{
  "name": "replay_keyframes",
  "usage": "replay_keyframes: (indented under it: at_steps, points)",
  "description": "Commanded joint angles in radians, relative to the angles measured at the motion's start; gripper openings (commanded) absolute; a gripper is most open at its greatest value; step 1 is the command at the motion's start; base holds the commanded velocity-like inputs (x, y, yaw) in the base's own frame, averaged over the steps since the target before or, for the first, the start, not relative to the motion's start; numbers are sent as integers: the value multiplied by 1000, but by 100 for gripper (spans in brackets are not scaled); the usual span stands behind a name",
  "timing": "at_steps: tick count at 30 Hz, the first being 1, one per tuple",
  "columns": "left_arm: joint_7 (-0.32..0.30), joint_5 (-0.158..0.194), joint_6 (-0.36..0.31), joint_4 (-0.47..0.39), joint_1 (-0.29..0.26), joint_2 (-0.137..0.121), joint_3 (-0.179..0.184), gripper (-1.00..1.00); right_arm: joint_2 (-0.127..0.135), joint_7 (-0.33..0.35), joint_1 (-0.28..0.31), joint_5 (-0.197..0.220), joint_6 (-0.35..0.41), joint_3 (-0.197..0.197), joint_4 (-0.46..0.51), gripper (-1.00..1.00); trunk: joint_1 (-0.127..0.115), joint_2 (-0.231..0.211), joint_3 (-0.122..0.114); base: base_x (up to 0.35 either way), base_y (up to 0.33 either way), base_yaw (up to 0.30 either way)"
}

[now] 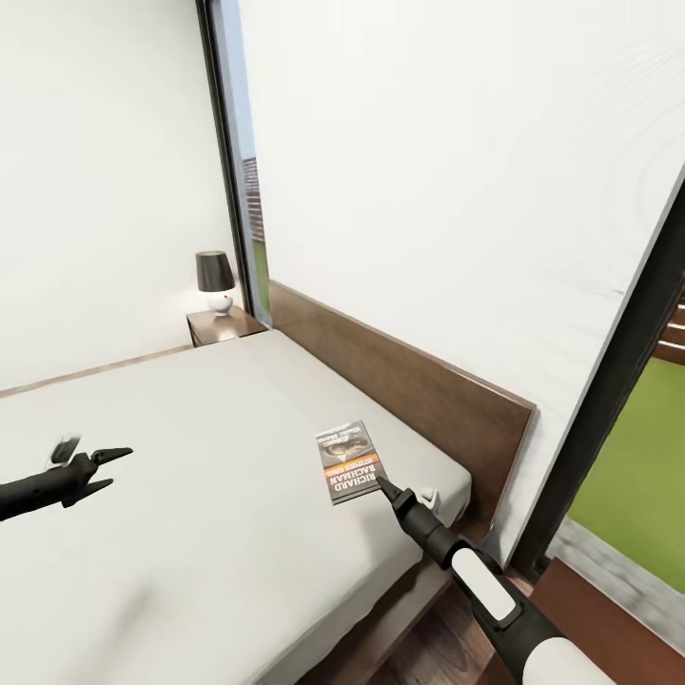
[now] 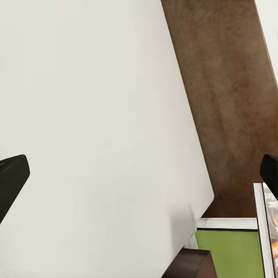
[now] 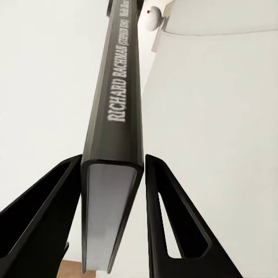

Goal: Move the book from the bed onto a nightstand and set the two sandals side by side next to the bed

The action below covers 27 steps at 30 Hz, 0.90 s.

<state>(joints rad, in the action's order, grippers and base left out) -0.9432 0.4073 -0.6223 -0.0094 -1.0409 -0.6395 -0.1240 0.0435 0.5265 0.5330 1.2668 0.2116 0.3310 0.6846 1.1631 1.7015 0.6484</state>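
A: How is the light?
B: Bright, flat and even. The walls [image 1: 95, 143] are nearly washed out, and the bed [image 1: 190, 495] carries only faint, soft shadows.
A: Any blur?
B: The head view bends straight lines near its edges. The book [image 3: 113, 145] lettering in the right wrist view is sharp nearby, softer farther off.

1. Book [image 1: 348, 461] held above the bed [image 1: 190, 457], toward 3 o'clock, near the headboard [image 1: 409, 381].
2. Right claw [image 1: 381, 482] at the book's 5 o'clock corner, book edge between its fingers [image 3: 174, 220].
3. Nightstand [image 1: 224, 326] with lamp [image 1: 215, 280] at 12 o'clock, beyond the bed.
4. Left claw [image 1: 112, 468] over the bed at 9 o'clock.
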Motion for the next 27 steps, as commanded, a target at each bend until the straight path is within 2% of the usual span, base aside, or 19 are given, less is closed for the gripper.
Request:
replay_keyframes:
  at_steps: [1, 15, 27]
  points:
    - [-2, -5, -7, 0, -1, 0, -8, 100, 1, 1, 1, 11, 4, 3, 0, -100, 0, 0, 1, 0, 0, 8]
    - [-2, -5, -8, 0, -1, -2, -8, 100, 1, 1, 1, 12, 4, 3, 0, -100, 0, 0, 1, 0, 0, 7]
    - [-2, -5, -8, 0, -1, -2, -8, 100, 0, 1, 1, 12, 4, 4, 1, -100, 0, 0, 1, 0, 0, 194]
